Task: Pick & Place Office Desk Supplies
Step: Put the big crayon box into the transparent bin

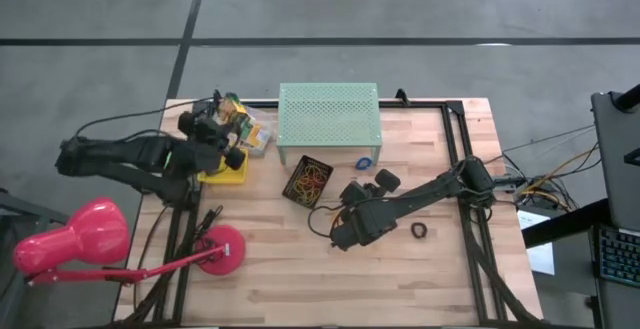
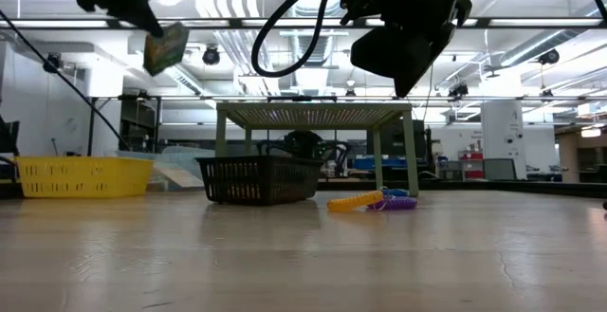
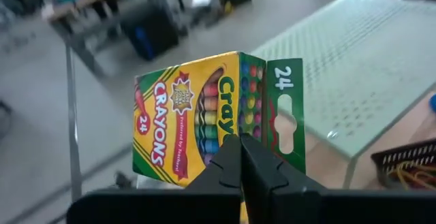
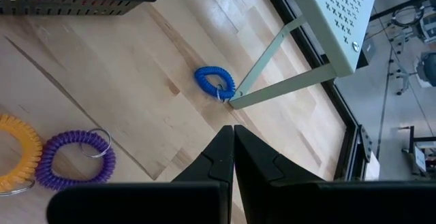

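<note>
**Crayon box aloft on the left, coil bands waiting on the right**

Nearest of all, the left gripper is pinching a crayon box by its lower edge, fingers clamped tight on the card. The box is turned on its side in the grip, its long axis roughly horizontal, and it is hanging well above the table at the left rear, close to the yellow tray and a clutter of other supplies beside it. The green stand is sitting just to the right of that spot.

The right gripper is hovering over the middle of the table, fingers pressed together and holding nothing. A blue coil band is lying on the wood straight ahead of its tips, touching the stand's leg. A purple coil and a yellow coil are lying side by side, off to one side of the claw. The black basket holding rubber bands is sitting near them.

I judge the right arm is the nearer one for the blue coil; it would need to open its fingers first.
</note>
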